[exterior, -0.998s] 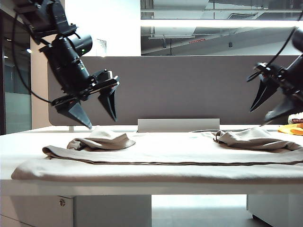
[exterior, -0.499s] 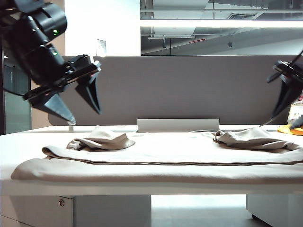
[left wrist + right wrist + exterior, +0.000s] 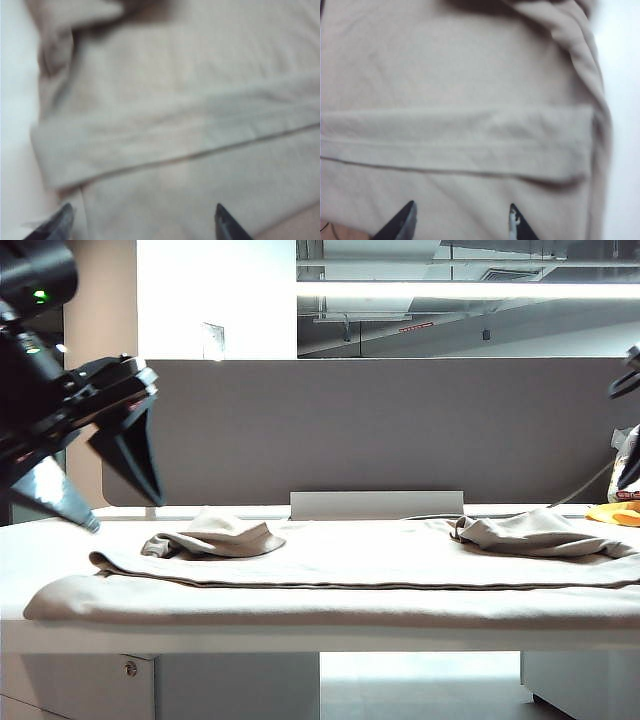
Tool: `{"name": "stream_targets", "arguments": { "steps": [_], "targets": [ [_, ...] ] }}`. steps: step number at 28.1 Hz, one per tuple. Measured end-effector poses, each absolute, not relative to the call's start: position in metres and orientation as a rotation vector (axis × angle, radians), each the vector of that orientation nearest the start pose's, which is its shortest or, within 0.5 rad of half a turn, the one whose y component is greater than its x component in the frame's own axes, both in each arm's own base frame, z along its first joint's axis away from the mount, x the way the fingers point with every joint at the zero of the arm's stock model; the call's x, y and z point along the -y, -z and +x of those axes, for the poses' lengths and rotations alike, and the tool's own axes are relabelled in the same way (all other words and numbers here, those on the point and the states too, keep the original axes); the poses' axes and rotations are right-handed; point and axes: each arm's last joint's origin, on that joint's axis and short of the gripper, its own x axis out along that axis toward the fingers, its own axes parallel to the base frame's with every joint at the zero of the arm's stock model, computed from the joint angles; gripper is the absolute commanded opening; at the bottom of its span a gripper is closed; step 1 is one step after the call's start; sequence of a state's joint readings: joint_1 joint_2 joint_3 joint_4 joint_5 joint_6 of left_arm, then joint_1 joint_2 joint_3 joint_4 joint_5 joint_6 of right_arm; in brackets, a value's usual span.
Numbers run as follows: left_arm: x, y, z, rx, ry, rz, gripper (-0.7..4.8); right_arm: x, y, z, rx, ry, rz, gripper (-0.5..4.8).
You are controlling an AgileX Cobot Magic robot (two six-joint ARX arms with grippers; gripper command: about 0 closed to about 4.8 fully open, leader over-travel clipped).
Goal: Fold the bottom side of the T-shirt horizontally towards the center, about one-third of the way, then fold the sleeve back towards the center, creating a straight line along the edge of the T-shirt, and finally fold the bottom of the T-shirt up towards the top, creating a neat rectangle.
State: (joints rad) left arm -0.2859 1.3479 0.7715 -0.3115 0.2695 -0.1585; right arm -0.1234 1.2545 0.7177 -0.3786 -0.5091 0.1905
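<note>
The beige T-shirt [image 3: 330, 558] lies spread across the table, with a bunched sleeve at the back left [image 3: 215, 536] and another at the back right [image 3: 540, 532]. The bottom of the T-shirt [image 3: 350, 583] is folded over the body as a long straight band [image 3: 455, 150] [image 3: 175, 145]. My left gripper [image 3: 123, 515] hangs open above the shirt's left end, nothing between its fingertips [image 3: 143, 214]. My right gripper [image 3: 462, 207] is open over the shirt's right end, touching nothing. In the exterior view it is almost out of the picture at the right edge.
A grey partition [image 3: 370, 430] stands behind the table, with a low white box [image 3: 377, 504] at its foot. A yellow object [image 3: 615, 512] lies at the back right. The shirt's near fold hangs at the table's front edge [image 3: 320, 625].
Both arms have drawn back and outward: the left gripper moved left, the right gripper slid right, nearly out of the exterior view. The shirt has not moved.
</note>
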Motion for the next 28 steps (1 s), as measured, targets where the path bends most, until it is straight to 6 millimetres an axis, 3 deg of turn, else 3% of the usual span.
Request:
{"name": "stream_targets", "arguments": {
  "steps": [5,11,14,28],
  "targets": [
    [0.074,-0.195,0.221,-0.943,0.442,-0.150,3.63,0.017,-0.210,0.217,-0.924,-0.218,0.453,2.33],
    [0.069,-0.188,0.205,-0.946,0.441,-0.175,3.63,0.016,-0.199,0.203,-0.994,-0.203,0.476,2.35],
    [0.069,-0.184,0.201,-0.960,0.445,-0.180,3.63,0.015,-0.191,0.198,-1.031,-0.199,0.485,2.57],
    [0.066,-0.167,0.192,-1.017,0.435,-0.174,3.63,0.024,-0.172,0.183,-1.084,-0.107,0.506,2.57]
  ]
}}
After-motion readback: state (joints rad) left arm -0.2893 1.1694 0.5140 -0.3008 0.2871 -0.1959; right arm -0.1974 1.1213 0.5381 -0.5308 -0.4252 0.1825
